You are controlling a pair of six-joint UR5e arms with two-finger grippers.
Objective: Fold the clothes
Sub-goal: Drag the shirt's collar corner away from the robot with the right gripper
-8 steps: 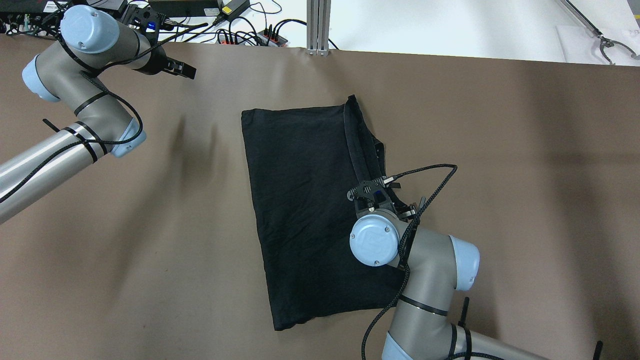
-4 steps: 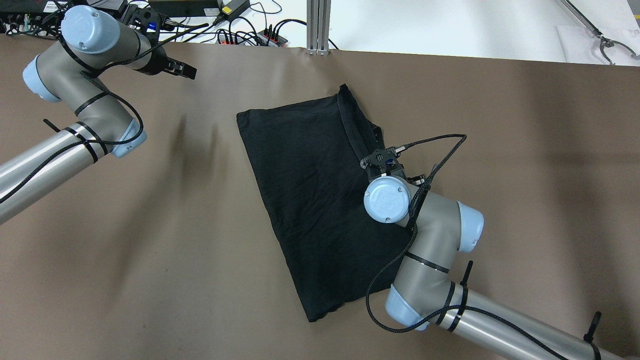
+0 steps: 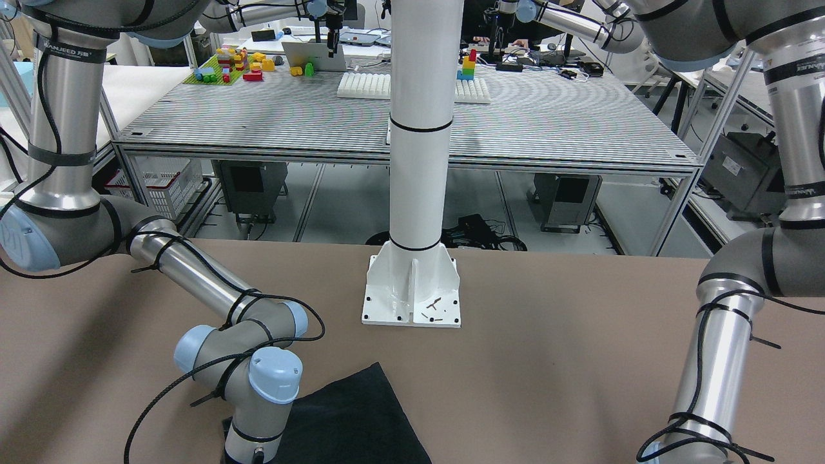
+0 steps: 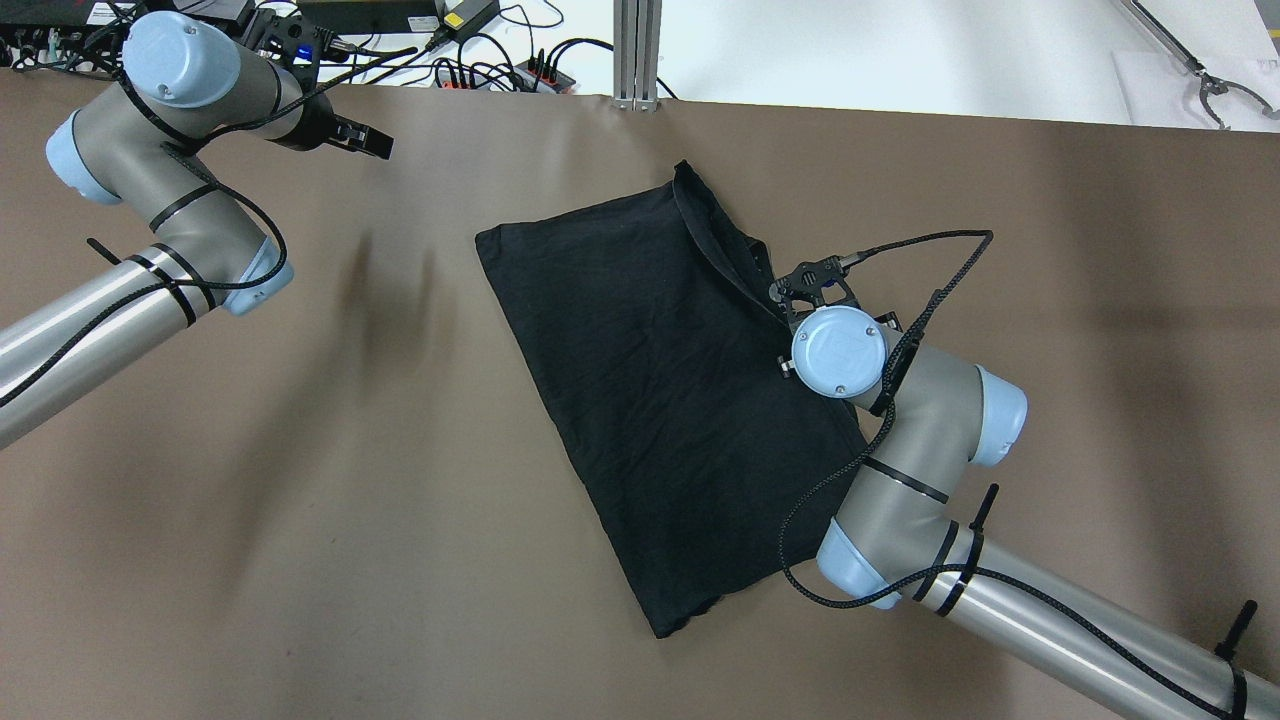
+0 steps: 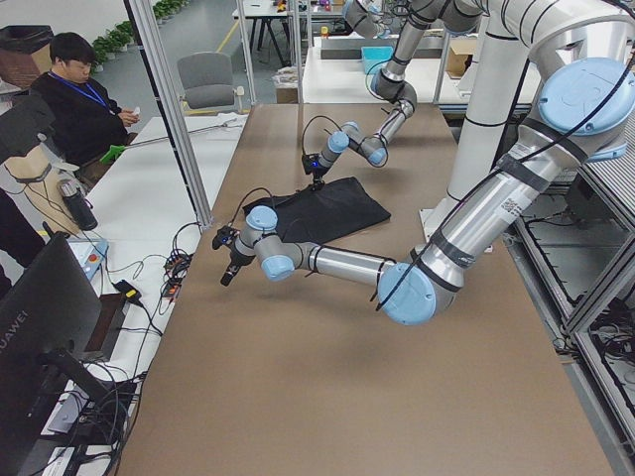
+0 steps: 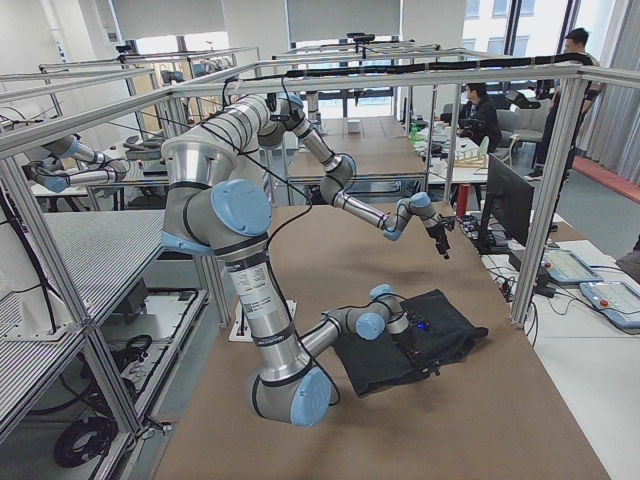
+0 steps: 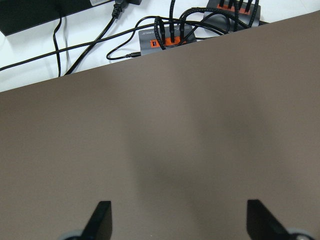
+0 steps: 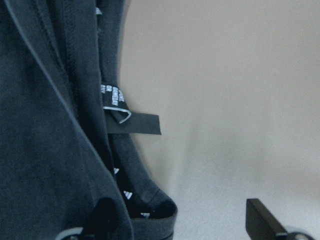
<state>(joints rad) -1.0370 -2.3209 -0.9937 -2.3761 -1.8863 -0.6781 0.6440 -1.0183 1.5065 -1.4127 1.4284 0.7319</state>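
Showing white-printed label (image 8: 114,100) on clothes (image 8: 45,140), text illegible; monitor (image 5: 45,327) reads HUAWEI.

Overhead camera looks forward and down across the table (image 4: 300,500). Front camera faces the opposite way, steeply, with the white pillar (image 3: 419,129) centred. Side cameras sight along the table from each end. Wrist cameras ride close: left over bare tabletop, right tight on the black cloth (image 8: 40,150), which overhead shares.
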